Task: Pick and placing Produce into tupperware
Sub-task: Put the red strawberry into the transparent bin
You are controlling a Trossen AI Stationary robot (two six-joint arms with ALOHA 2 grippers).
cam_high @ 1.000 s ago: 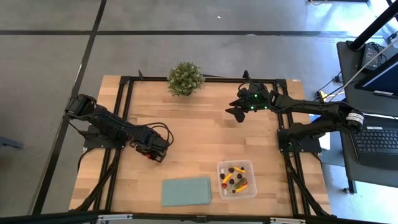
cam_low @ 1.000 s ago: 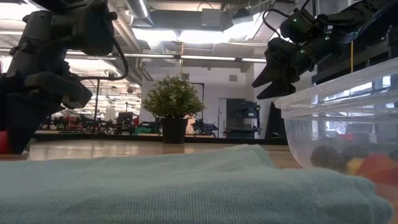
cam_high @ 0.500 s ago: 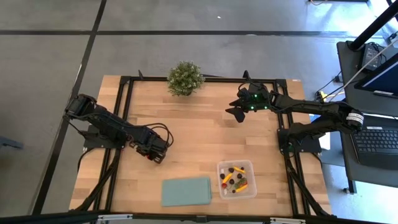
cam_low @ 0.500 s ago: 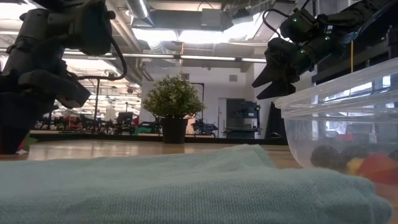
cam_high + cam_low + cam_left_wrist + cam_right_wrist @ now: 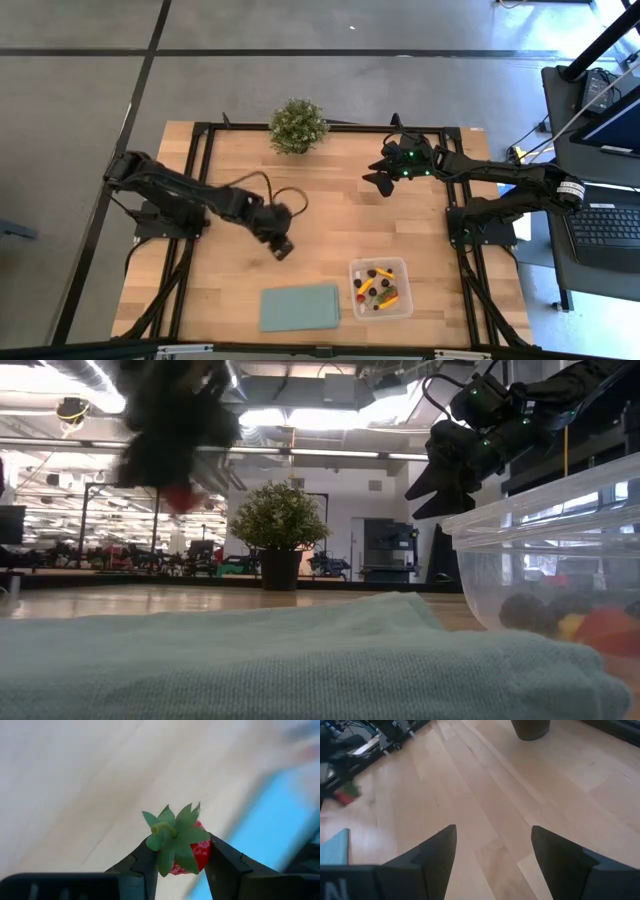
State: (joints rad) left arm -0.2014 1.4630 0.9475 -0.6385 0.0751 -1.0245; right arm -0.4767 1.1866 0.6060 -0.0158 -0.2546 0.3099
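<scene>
Left pincer [image 5: 175, 857], now clamped on a strawberry [image 5: 187, 851], has swung from centre-left toward the box [image 5: 381, 287]; right pincer [image 5: 380, 183] waits apart.

Plant [image 5: 298, 125] stands at the back edge of the surface [image 5: 320, 200]. Near the front, the box [image 5: 381, 288] sits right of the cloth [image 5: 300, 307], produce [image 5: 376, 289] inside it. Left gripper [image 5: 283, 247] hangs between plant and cloth, a strawberry [image 5: 187, 851] between its fingers [image 5: 223, 865]; right gripper [image 5: 379, 182] hangs behind the box.
</scene>
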